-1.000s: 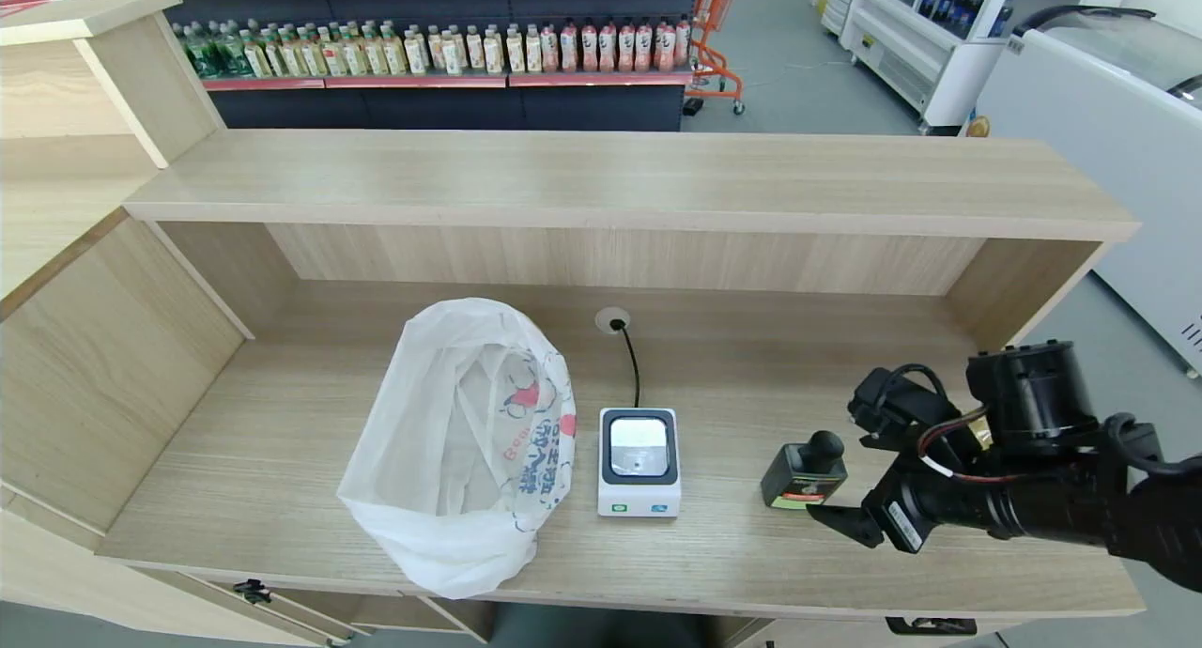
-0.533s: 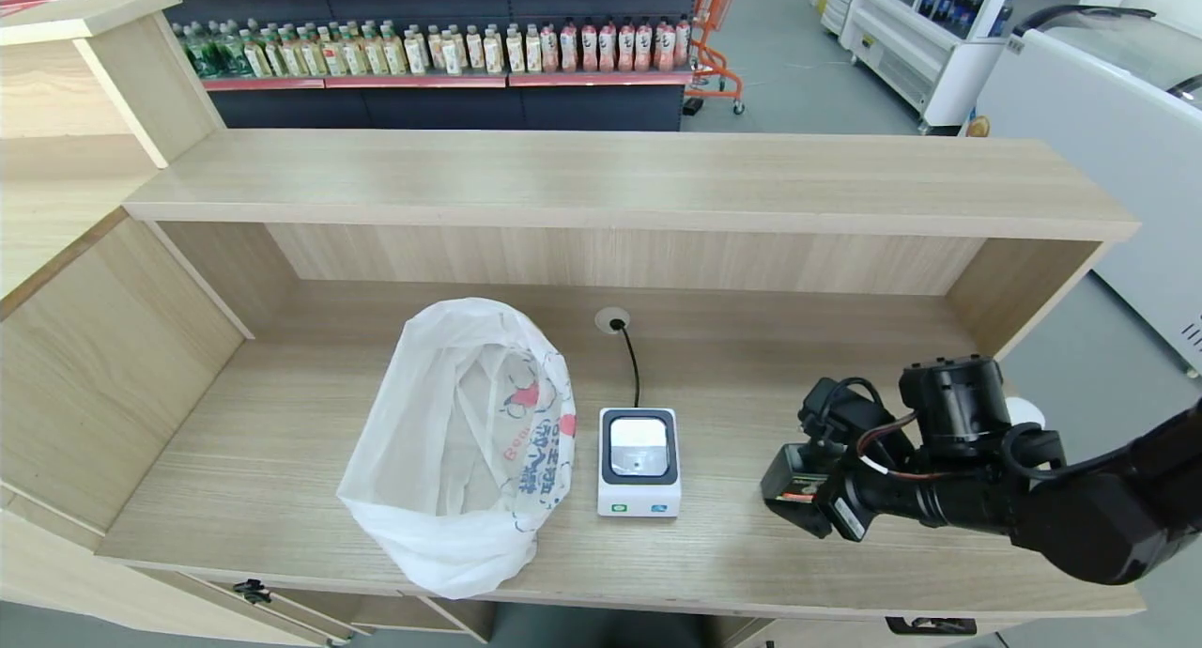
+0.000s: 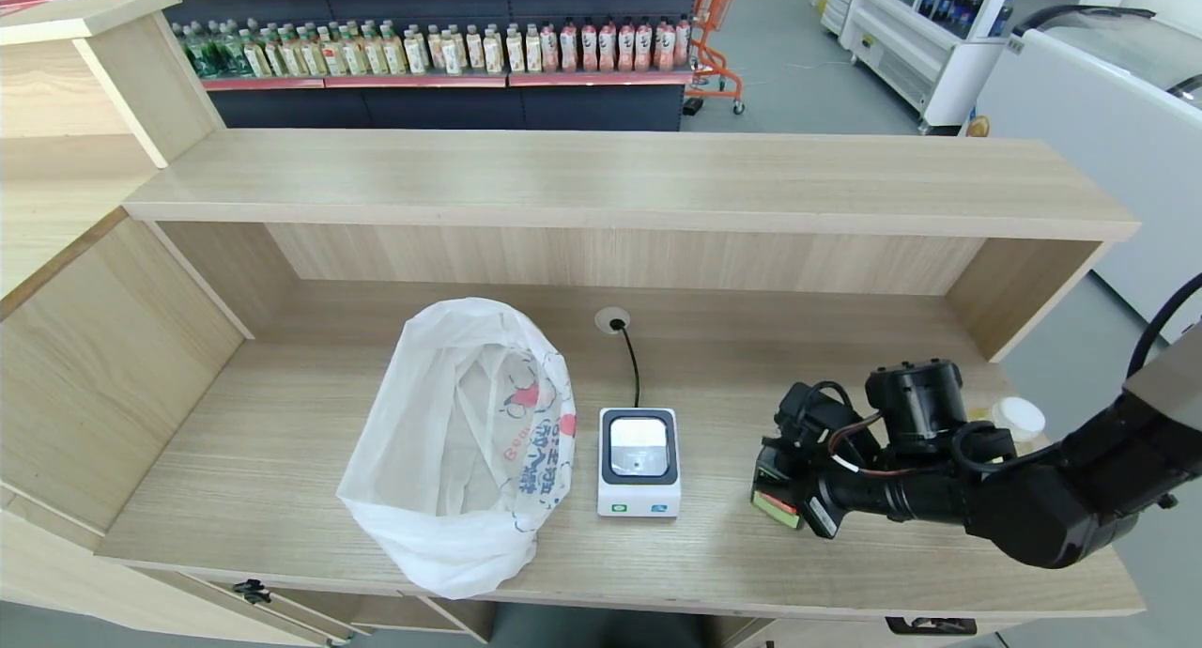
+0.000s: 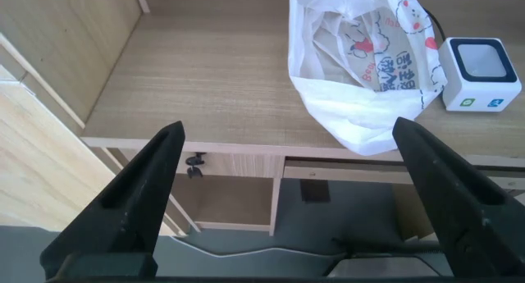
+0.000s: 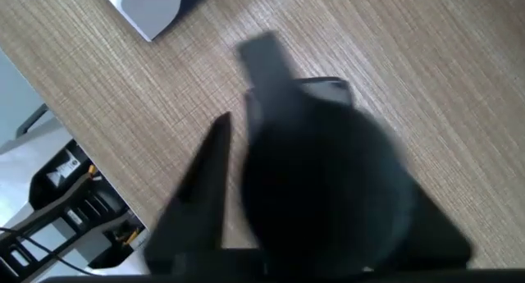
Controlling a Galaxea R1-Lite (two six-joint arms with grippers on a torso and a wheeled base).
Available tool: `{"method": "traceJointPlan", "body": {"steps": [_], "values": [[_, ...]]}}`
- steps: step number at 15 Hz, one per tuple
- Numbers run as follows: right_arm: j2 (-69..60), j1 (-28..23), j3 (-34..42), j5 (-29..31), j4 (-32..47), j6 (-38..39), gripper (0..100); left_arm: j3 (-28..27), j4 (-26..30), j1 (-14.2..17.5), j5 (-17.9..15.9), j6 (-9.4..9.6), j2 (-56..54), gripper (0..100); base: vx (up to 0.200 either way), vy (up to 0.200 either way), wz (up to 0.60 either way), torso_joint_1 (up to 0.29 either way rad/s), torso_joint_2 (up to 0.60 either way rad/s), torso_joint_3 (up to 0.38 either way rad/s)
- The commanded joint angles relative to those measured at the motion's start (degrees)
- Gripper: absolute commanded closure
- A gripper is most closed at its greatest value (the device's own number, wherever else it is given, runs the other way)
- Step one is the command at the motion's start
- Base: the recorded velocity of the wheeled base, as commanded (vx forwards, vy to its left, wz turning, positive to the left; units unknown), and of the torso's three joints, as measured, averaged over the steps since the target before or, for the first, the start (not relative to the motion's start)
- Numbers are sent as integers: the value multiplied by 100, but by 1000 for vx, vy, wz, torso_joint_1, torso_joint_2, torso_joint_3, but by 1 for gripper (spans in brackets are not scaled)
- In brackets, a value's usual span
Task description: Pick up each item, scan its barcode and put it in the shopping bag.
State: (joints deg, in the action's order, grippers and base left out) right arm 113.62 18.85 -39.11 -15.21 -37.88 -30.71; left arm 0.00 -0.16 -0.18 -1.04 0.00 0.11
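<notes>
The right gripper sits around the black bottle near the counter front edge, placed for lifting. Whether it grips, I cannot tell.

A white scanner sits near the front middle of a wooden counter. Just left of the scanner, an open white shopping bag stands tall and blocks that side. Beyond the bag, bare worktop runs to the left side wall. Behind the scanner, a black cable crosses the surface towards the back wall, which is topped by a raised ledge. Right of the scanner is a bare strip, then a dark item with the right gripper and its arm over it. Farther right stands a small white-lidded container.
</notes>
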Motion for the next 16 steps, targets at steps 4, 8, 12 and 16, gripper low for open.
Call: {"method": "traceJointPlan", "body": {"steps": [4, 8, 12, 16], "values": [[-156, -21, -27, -17, -9, 21, 100, 0, -2, 1, 7, 0, -2, 0, 0, 0, 0, 0, 0, 0], [-1026, -285, 26, 10, 43, 170, 100, 0, -2, 1, -2, 0, -2, 0, 0, 0, 0, 0, 0, 0], [-2819, -496, 843, 18, 26, 65, 100, 0, -2, 1, 7, 0, -2, 0, 0, 0, 0, 0, 0, 0], [-3144, -470, 1151, -773, -642, -2501, 100, 0, -2, 1, -2, 0, -2, 0, 0, 0, 0, 0, 0, 0]]}}
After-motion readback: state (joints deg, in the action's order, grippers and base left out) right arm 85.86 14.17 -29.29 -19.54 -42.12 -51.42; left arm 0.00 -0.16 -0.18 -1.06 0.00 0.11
